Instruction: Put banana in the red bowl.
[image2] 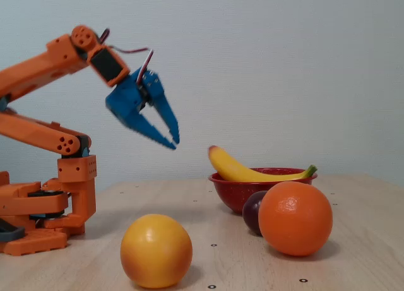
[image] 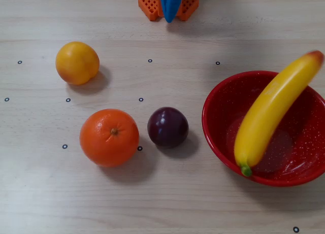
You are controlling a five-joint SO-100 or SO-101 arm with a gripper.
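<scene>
Jaws stand close together with nothing between them, as we see in the fixed view, where the blue gripper [image2: 169, 138] hangs in the air, tips pointing down, on the orange arm [image2: 44, 64]. In the overhead view we catch only the blue tip of the gripper [image: 170, 15] at the table's far edge, well apart from all the fruit.

Outward from there, we find the banana [image: 271, 112] lying in the red bowl [image: 218, 130] at the right edge of the table [image: 162, 203]. Its green stem end rests on the bowl's near rim and its orange-red end sticks out over the far rim.

Near the bowl's left side sits a dark purple plum [image: 168, 127], and just beside that a large orange [image: 109, 137]. A smaller yellow-orange fruit [image: 77, 63] sits toward the far left corner, apart from the others.
</scene>
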